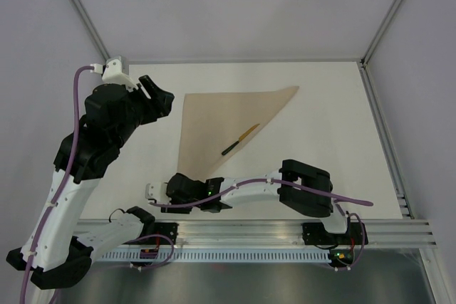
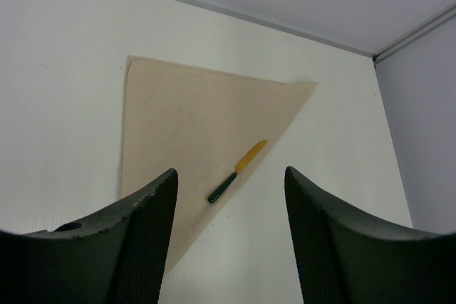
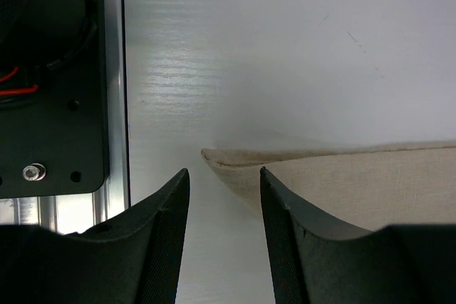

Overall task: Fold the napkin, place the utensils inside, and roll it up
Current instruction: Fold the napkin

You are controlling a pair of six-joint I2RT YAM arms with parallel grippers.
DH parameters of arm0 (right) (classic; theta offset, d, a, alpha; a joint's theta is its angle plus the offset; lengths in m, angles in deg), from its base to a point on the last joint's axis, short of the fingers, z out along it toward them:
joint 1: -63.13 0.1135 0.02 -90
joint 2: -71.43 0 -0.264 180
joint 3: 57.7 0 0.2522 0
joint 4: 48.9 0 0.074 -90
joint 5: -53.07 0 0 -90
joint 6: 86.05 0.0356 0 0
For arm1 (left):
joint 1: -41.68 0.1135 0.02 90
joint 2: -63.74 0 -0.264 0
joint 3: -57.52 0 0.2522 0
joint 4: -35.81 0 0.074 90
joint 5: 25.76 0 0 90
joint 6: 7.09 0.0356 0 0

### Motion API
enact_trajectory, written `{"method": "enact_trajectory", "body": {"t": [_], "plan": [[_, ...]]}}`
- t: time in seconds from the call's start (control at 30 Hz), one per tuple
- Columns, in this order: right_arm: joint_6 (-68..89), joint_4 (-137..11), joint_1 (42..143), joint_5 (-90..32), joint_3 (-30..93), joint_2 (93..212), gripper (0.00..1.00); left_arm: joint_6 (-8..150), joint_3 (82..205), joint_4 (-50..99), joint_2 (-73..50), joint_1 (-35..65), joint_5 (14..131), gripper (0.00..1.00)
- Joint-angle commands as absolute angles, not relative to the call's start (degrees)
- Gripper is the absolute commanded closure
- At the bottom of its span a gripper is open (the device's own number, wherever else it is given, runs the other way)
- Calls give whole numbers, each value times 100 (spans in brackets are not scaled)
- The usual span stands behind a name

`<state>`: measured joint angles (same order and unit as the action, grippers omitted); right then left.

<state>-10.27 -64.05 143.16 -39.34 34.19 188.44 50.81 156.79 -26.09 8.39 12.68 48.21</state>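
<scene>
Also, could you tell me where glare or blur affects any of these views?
Right wrist view: a bright glare streak on the table, and the near fingers are dark and soft-edged, while the napkin corner is fairly crisp. Left wrist view: even light, utensil sharp. Top view: even light, only faint shadows.

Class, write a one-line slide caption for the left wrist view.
Open left gripper frames the triangle-folded napkin, the utensil lying on it along the diagonal edge.
</scene>
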Motion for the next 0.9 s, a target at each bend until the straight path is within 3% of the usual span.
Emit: {"method": "enact_trajectory", "body": {"t": [0.0,0.63,0.87], "plan": [[-994,-6318,14346,-4071,3692,18972,50,5021,15741,-2691,846,1258,4825,34],[-1099,-6125,14346,-4220,3868,19438,51,5056,15715,-2691,863,1258,4869,34],[-1161,-6125,14337,-4291,3903,19500,63,5074,15697,-2691,890,1258,4877,33]]}}
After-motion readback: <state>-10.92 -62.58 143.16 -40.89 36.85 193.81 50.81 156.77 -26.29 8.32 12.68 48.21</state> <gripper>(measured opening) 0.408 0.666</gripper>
